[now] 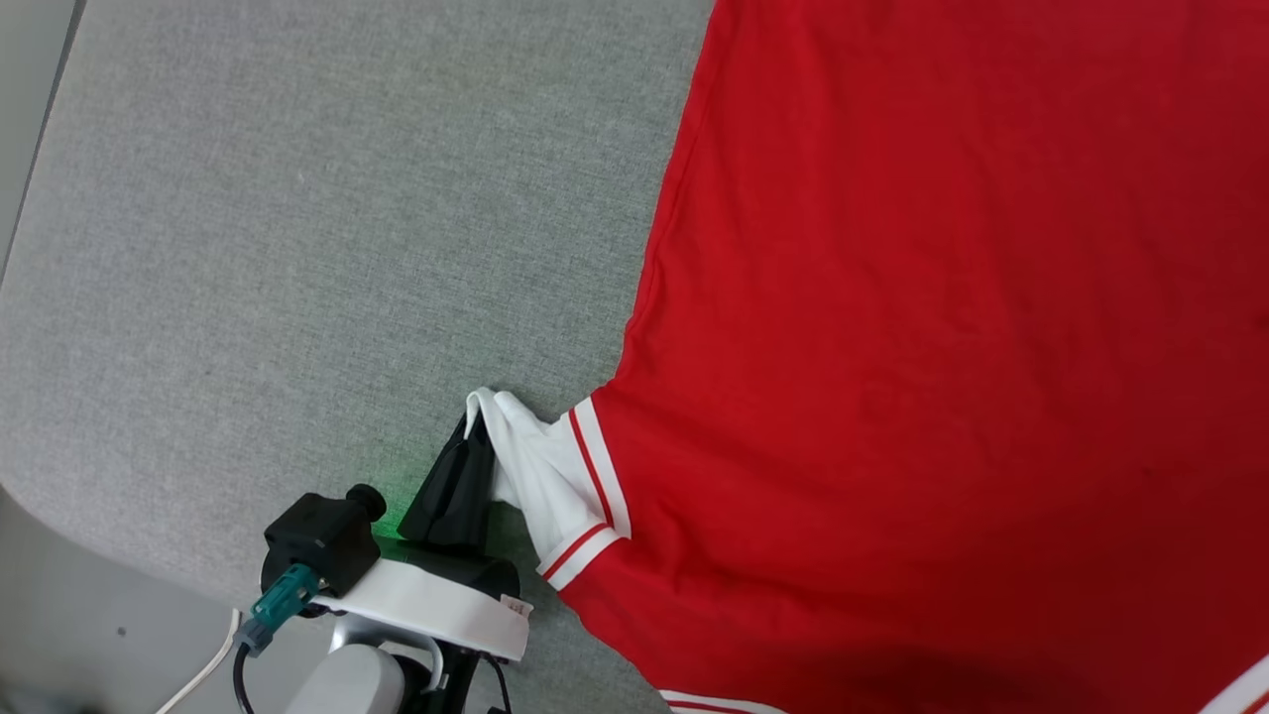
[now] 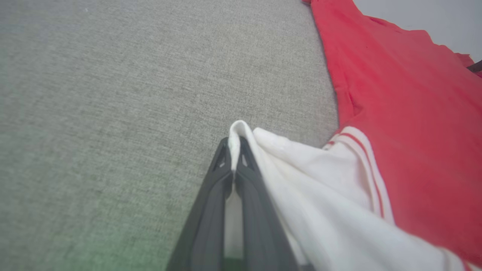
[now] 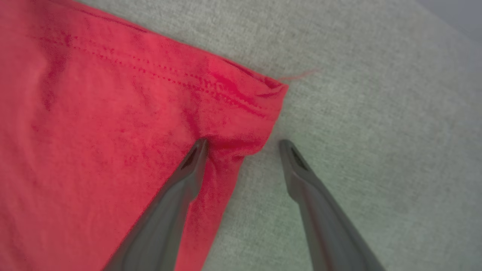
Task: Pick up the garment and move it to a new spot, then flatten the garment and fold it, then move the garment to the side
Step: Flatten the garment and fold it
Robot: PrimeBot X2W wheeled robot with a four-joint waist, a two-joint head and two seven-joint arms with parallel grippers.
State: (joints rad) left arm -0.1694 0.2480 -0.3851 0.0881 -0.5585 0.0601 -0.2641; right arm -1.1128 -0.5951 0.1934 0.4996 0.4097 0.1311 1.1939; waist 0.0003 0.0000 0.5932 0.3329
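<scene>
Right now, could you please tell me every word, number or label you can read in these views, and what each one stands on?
No text can be read in these views.
The garment shows plain red cloth, a white sleeve and striped trim, with no lettering in sight.
A small mark at the edge of the white cover on the left wrist is too small to read.
</scene>
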